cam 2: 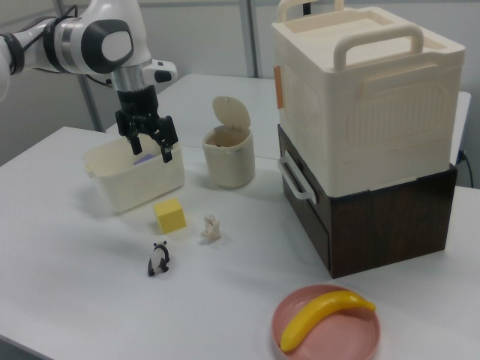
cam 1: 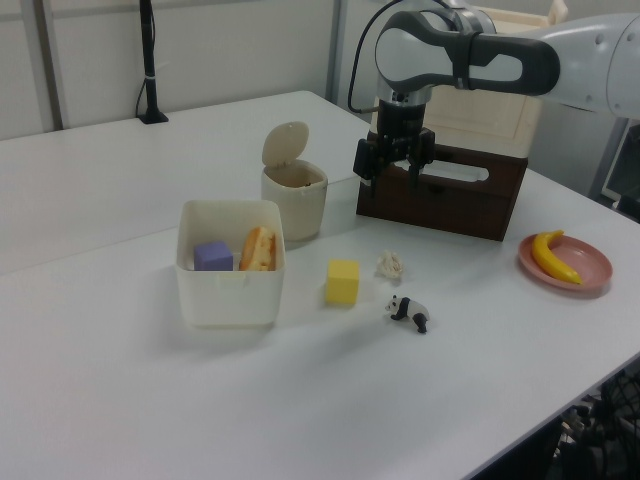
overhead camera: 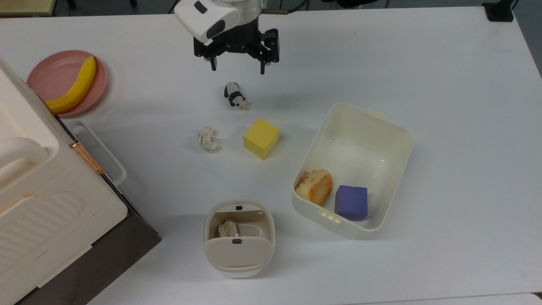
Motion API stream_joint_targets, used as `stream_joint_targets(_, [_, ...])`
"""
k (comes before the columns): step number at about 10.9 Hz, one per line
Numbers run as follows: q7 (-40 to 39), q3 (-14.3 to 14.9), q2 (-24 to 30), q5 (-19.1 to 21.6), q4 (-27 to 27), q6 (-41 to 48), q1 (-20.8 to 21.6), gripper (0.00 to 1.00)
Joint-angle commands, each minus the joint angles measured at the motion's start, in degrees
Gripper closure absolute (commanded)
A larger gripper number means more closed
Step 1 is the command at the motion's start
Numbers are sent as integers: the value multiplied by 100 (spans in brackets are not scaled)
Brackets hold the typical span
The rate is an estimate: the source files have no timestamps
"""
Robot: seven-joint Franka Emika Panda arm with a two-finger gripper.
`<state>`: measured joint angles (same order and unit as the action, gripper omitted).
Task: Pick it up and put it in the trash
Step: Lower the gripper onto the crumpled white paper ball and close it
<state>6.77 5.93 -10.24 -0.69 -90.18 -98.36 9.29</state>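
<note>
While my pincer [overhead camera: 237, 67] hangs open and empty above the panda [overhead camera: 234, 95], creased paper wad [overhead camera: 208, 140] lies on the white surface [overhead camera: 444, 106] beside the yellow cube [overhead camera: 261, 138], rounded cream bin [overhead camera: 239, 238] half-open, another wad inside.

In the top view the large cream case [overhead camera: 46, 212] runs off the left and bottom edges, so we cannot see its full outline; the arm [overhead camera: 220, 15] is cut by the upper edge above the wrist; in the left view the trash [cam 1: 294, 200] hides its inside behind its near wall; the dark drawer unit [cam 1: 445, 190] is partly covered by the gripper [cam 1: 393, 175]; the pink plate [cam 2: 327, 330] is clipped at the right view's bottom edge.
</note>
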Motion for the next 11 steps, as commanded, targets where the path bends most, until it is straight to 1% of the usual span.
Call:
stream_joint_targets(1, [-150, 40, 31, -28, 18, -25, 12, 0])
stream_joint_targets(7, [-150, 48, 22, -37, 9, -25, 12, 0])
stream_joint_targets(9, [-124, 40, 5, -72, -17, -278, 47, 0])
stream_joint_targets(11, [-141, 40, 4, -72, -35, -306, 30, 0])
